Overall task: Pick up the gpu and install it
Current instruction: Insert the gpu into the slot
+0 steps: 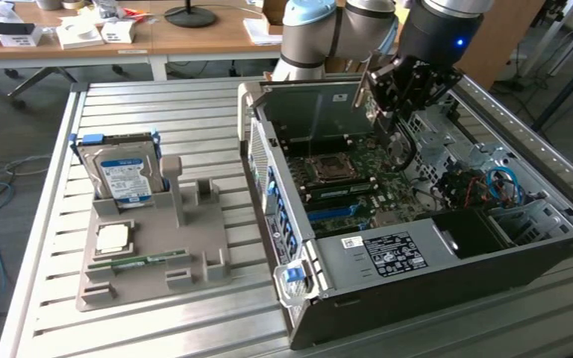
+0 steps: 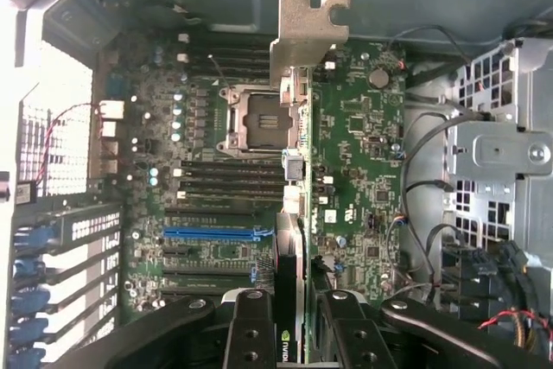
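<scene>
My gripper [image 1: 398, 112] hangs over the open computer case [image 1: 266, 186], shut on the gpu [image 1: 384, 112]. In the wrist view the gpu [image 2: 294, 239] runs edge-on between my two black fingers [image 2: 251, 334], and its silvery metal bracket [image 2: 307, 28] is at the far end. The card is held in the air above the green motherboard [image 2: 363, 144], lying roughly over the line between the CPU socket [image 2: 255, 118] and the board's right half. The blue slot [image 2: 212, 233] lies to one side of the card, uncovered.
Inside the case are the power supply [image 1: 396, 253], drive cages and loose cables [image 1: 491, 186]. On the slatted table at the exterior view's left, a grey holder [image 1: 192, 246] carries a hard drive [image 1: 122, 171], a processor chip [image 1: 113, 237] and a green memory stick [image 1: 137, 261].
</scene>
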You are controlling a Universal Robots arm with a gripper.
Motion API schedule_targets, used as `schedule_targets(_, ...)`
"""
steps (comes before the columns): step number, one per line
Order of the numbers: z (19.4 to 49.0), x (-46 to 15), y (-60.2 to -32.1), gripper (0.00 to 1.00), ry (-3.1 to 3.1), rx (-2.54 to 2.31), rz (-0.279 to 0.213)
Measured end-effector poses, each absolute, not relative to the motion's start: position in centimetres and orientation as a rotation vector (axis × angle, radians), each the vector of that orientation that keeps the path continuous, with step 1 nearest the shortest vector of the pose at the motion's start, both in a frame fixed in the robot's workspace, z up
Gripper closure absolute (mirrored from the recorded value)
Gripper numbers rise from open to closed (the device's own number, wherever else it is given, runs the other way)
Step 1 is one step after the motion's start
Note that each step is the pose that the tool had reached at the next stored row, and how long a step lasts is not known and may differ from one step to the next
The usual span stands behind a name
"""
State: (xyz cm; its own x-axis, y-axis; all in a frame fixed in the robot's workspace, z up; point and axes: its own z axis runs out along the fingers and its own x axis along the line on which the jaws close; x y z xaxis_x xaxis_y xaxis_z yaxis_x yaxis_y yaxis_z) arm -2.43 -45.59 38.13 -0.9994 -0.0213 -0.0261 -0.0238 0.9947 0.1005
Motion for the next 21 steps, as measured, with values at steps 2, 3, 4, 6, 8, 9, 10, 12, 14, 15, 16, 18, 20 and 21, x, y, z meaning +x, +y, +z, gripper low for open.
schedule_targets(2, 38.12, -2.44, -45.59, 0.74, 3.113, -0.068, 0.158)
schedule_targets(3, 38.11, -2.43, -45.59, 0.74, 3.113, -0.082, 0.158)
schedule_targets(4, 38.11, -2.44, -45.59, 0.74, 3.114, -0.095, 0.158)
schedule_targets(6, 38.09, -2.44, -45.59, 0.74, 3.114, -0.121, 0.159)
schedule_targets(8, 38.07, -2.43, -45.59, 0.74, 3.113, -0.144, 0.159)
schedule_targets(9, 38.06, -2.43, -45.59, 0.74, 3.113, -0.154, 0.159)
schedule_targets(10, 38.06, -2.43, -45.59, 0.74, 3.113, -0.163, 0.159)
schedule_targets(12, 38.03, -2.43, -45.59, 0.74, 3.113, -0.182, 0.159)
schedule_targets(14, 38.02, -2.44, -45.59, 0.74, 3.113, -0.200, 0.160)
schedule_targets(15, 38.01, -2.43, -45.59, 0.74, 3.113, -0.211, 0.160)
schedule_targets(16, 37.99, -2.43, -45.59, 0.74, 3.112, -0.228, 0.160)
schedule_targets(18, 37.96, -2.43, -45.59, 0.74, 3.110, -0.276, 0.160)
schedule_targets(20, 37.93, -2.43, -45.59, 0.74, 3.106, -0.329, 0.161)
schedule_targets(21, 37.91, -2.43, -45.59, 0.74, 3.104, -0.357, 0.161)
